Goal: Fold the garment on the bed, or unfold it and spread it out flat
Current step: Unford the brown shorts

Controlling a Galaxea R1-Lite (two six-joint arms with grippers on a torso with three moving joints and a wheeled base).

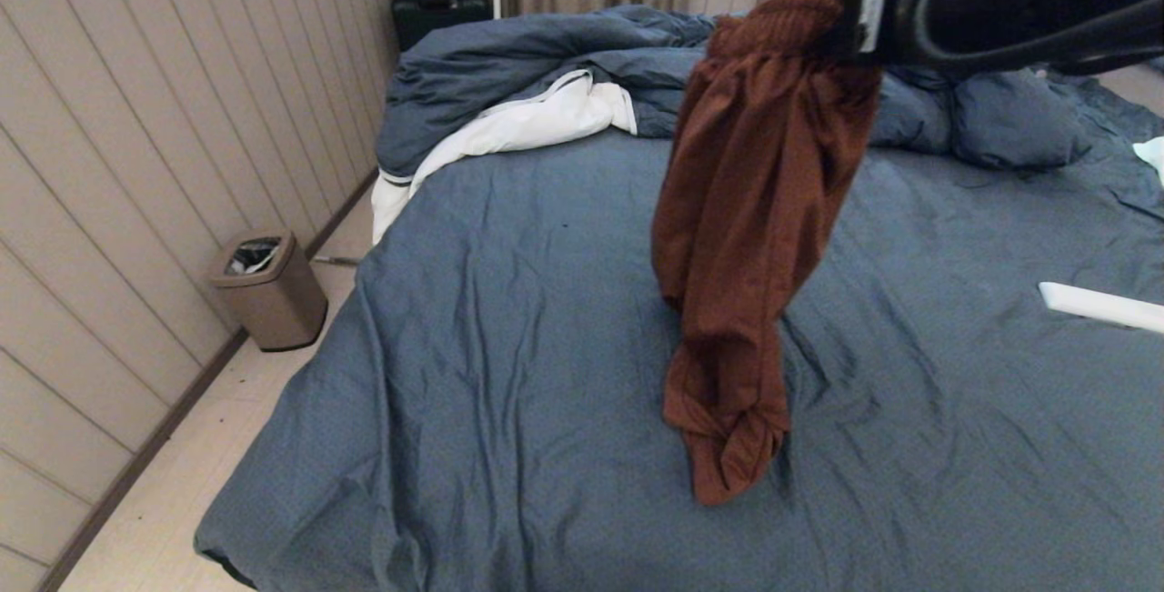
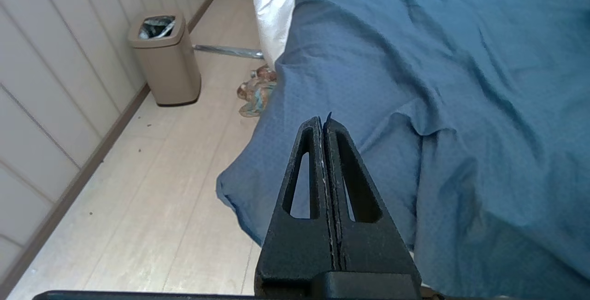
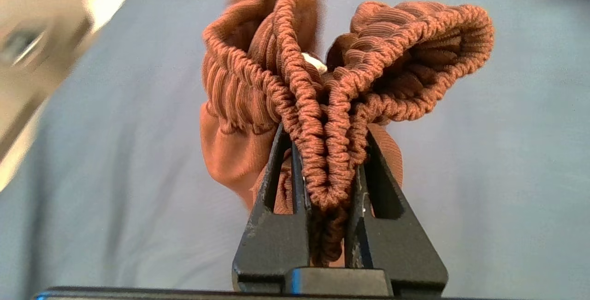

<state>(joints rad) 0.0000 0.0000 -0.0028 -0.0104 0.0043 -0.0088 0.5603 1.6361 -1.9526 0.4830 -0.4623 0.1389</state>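
Dangling from the right gripper (image 3: pixel 322 152), one garment (image 1: pixel 746 237), rust-brown trousers, hangs in a long rumpled column over the bed (image 1: pixel 509 319), its lower end bunched and seeming to touch the slate-blue sheet near mid-mattress. Right wrist view: two black wedge-shaped fingers (image 3: pixel 272 217), each w/ a triangular cut-out, are clamped narrowly on the gathered elastic waistband, ribbed and ruffled into loops above the tips; a speck of white drawstring (image 3: pixel 315 61) peeks between folds. Fabric below the band is smoother, fine-knit, falling in soft vertical creases. In the head view the right arm enters from upper right, black and glossy.

Left gripper (image 2: pixel 324 122) sits off the bed's corner above pale plank flooring, fingers pressed fully together, nothing between them.

Counted around the scene: one dark blue duvet (image 1: pixel 546 55), heaped at the headboard end w/ white lining turned out; one tan waste bin (image 1: pixel 268 287), squared w/ rounded edges, by the panelled wall; one black case (image 1: pixel 441 10) at the far wall under beige curtains; one flat white bar-shaped item (image 1: pixel 1100 306) on the sheet at right; one small multicoloured item (image 2: pixel 256 92) on the floor by the bed. Sheet is wrinkled throughout, w/ a fine dotted weave.
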